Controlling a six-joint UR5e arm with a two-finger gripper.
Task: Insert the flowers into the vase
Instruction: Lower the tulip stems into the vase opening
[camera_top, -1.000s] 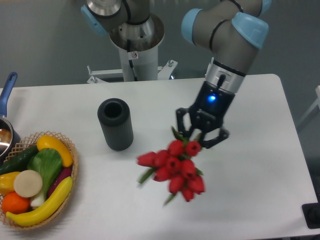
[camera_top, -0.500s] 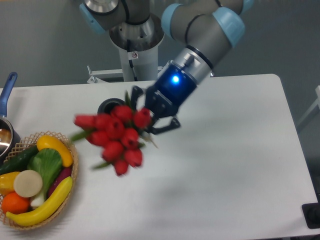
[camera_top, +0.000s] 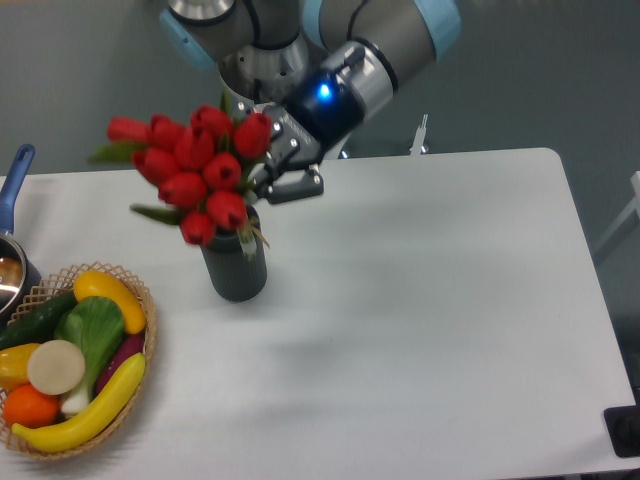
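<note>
My gripper (camera_top: 268, 165) is shut on the stems of the flowers (camera_top: 190, 170), a bunch of red tulip buds with green leaves. The bunch is held in the air, tilted with the buds pointing left, directly above and in front of the vase (camera_top: 235, 266). The vase is a dark ribbed cylinder standing upright on the white table (camera_top: 450, 300). Its mouth is hidden behind the buds. I cannot tell whether the stems touch the vase.
A woven basket (camera_top: 64, 276) with vegetables and fruit sits at the front left. A pot with a blue handle (camera_top: 14, 175) is at the left edge. The robot base (camera_top: 270, 90) stands behind the table. A black object (camera_top: 625, 430) is at the lower right corner.
My gripper has carried the flowers from the middle of the table up and to the left, so that they now hang over the vase. The vase has not moved.
</note>
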